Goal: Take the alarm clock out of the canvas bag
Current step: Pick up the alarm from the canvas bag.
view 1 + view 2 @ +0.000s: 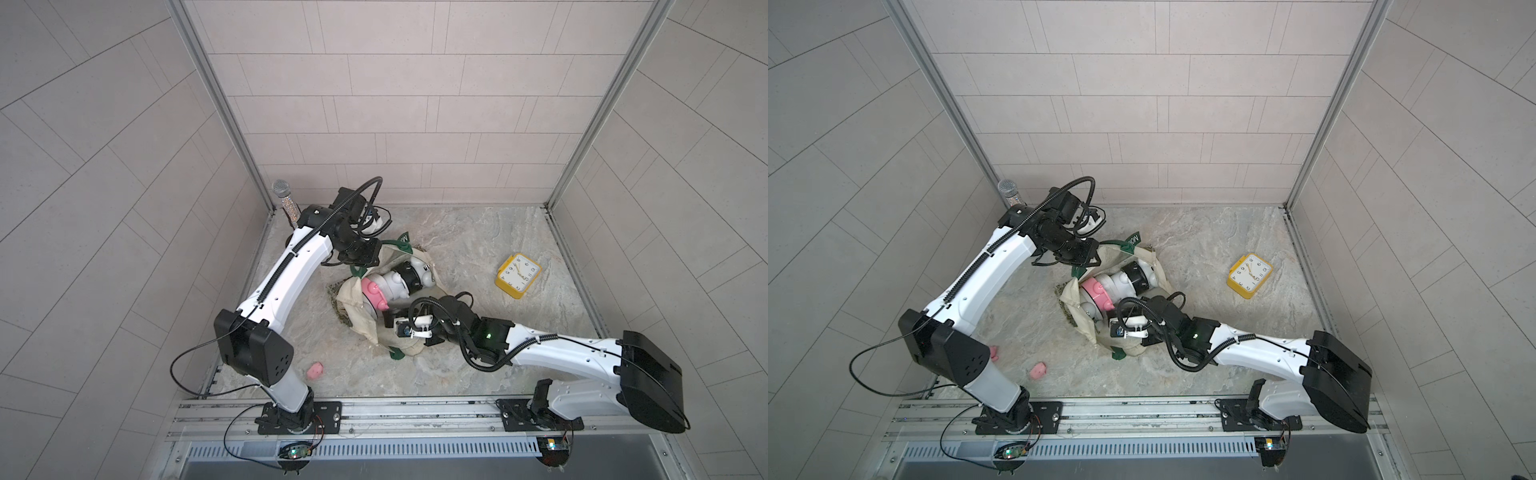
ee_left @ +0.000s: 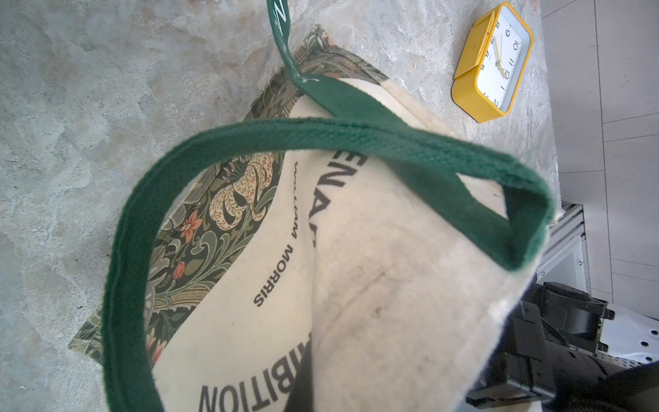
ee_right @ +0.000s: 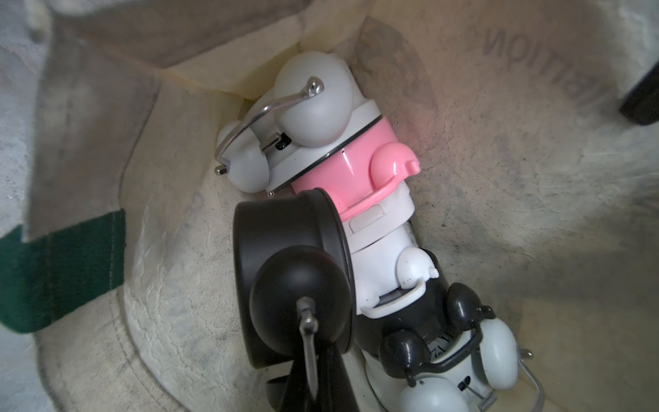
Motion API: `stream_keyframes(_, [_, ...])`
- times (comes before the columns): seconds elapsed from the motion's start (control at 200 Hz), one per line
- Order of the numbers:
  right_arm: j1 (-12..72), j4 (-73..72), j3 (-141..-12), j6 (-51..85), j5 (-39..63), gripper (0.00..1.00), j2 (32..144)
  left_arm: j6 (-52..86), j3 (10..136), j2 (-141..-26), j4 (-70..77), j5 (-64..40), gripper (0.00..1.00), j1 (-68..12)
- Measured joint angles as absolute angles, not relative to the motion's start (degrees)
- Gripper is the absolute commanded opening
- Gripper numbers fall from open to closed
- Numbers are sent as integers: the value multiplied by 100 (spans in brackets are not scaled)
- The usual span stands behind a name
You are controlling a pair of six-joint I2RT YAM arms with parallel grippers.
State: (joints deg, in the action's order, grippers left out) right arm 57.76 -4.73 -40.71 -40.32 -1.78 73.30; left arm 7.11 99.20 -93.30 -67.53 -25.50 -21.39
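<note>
The cream canvas bag [image 1: 353, 309] [image 1: 1079, 322] sits mid-table with its mouth held wide. My left gripper [image 1: 365, 258] is shut on the bag's far rim by a green handle [image 2: 321, 132]. Canvas [image 2: 385, 285] hides its fingers in the left wrist view. Several alarm clocks lie piled inside. My right gripper [image 3: 313, 378] reaches into the bag and is shut on the thin metal handle [image 3: 308, 335] of a black twin-bell alarm clock [image 3: 285, 257]. Beyond it lie a pink clock [image 3: 356, 167] [image 1: 374, 293] and a white one [image 3: 313, 107].
A yellow square clock [image 1: 518, 276] [image 1: 1250, 276] [image 2: 495, 64] lies face up on the table right of the bag. A microphone [image 1: 282, 195] stands in the far left corner. A small pink piece [image 1: 315, 370] lies near the left arm's base. Walls enclose three sides.
</note>
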Motion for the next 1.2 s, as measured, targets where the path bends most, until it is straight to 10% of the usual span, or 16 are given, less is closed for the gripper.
stream_keyframes(1.201, [5511,2451,-6479,-1459,-108,0,5236,794,9865,-9330,-6692,-2659,0,-2139])
